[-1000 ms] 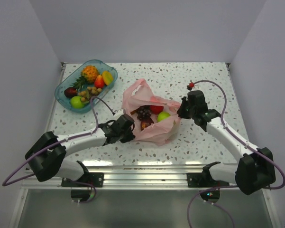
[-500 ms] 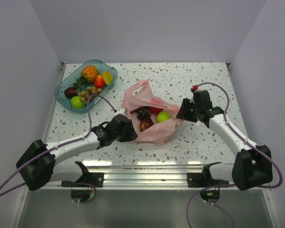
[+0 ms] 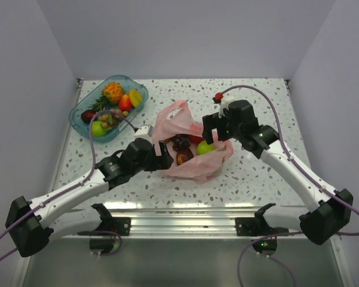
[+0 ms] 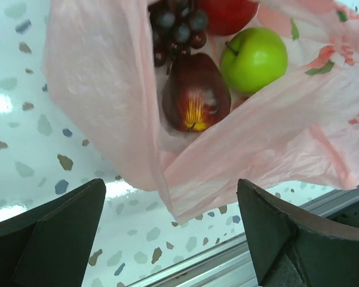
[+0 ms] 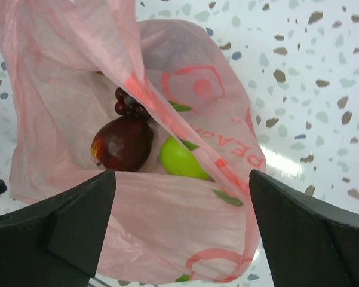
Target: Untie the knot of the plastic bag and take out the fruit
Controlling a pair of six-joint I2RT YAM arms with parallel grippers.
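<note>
Okay, both just let go: left tool (image 3: 162, 158) and right tool (image 3: 216, 133) now wide open, empty. Plastic bag (image 3: 194, 170) at frame centre, mouth gaping. Green apple (image 3: 205, 146) and grapes (image 3: 180, 142) exposed, but opening the bag wider looks next.

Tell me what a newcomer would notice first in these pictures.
The pale-pink plastic bag lies open mid-table, showing a lime-green apple, a dark red fruit and purple grapes inside. The left claw and right claw hang open on either side of it. At the far left, a blue tray holds a small pineapple among other fruit.
</note>
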